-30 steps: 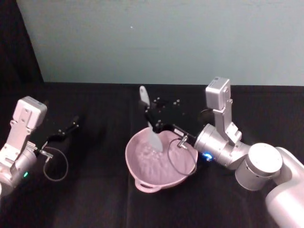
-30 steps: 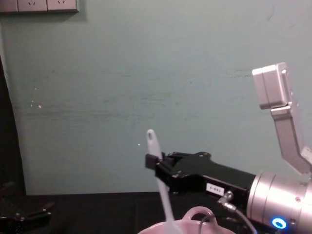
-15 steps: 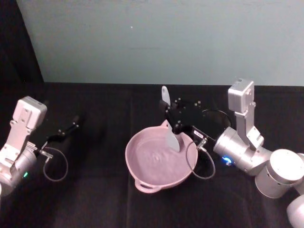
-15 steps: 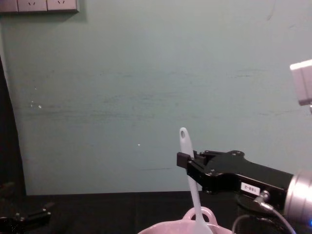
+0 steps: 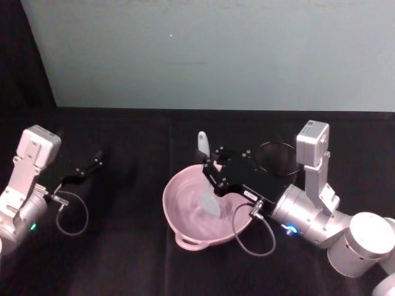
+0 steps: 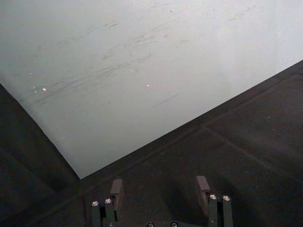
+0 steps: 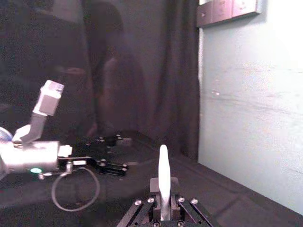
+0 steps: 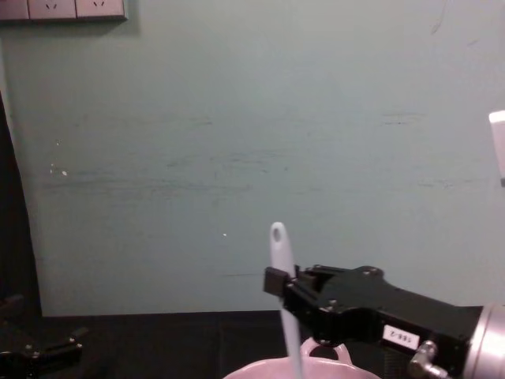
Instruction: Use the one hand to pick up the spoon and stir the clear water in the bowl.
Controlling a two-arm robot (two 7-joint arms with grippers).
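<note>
Spoon (image 5: 203,145) stands nearly upright in the pale pink bowl (image 5: 174,213), its head down inside the basin and its slim handle, with the oval hole at the tip, rising above the rim. The bowl sits mid-counter on a black cloth-covered counter (image 5: 123,259), a small loop handle on its near rim. A pale teal wall (image 5: 216,55) backs the counter, with a row of sockets (image 8: 63,8) high at its left in the chest view; the right wrist view shows a dark curtain (image 7: 142,71) beside the wall. A black wire-mesh cup (image 5: 276,157) stands behind the right arm, apart from the bowl.

The right gripper (image 5: 212,169) reaches in from the right, its black body held roughly level over the bowl's far rim, its fingers clenched on the spoon at mid-handle. A silver joint and a looped cable (image 5: 253,231) trail behind it. The left gripper (image 5: 92,163) is parked low over the counter at the left, well apart from the bowl, its fingers (image 6: 203,187) released and spread.
</note>
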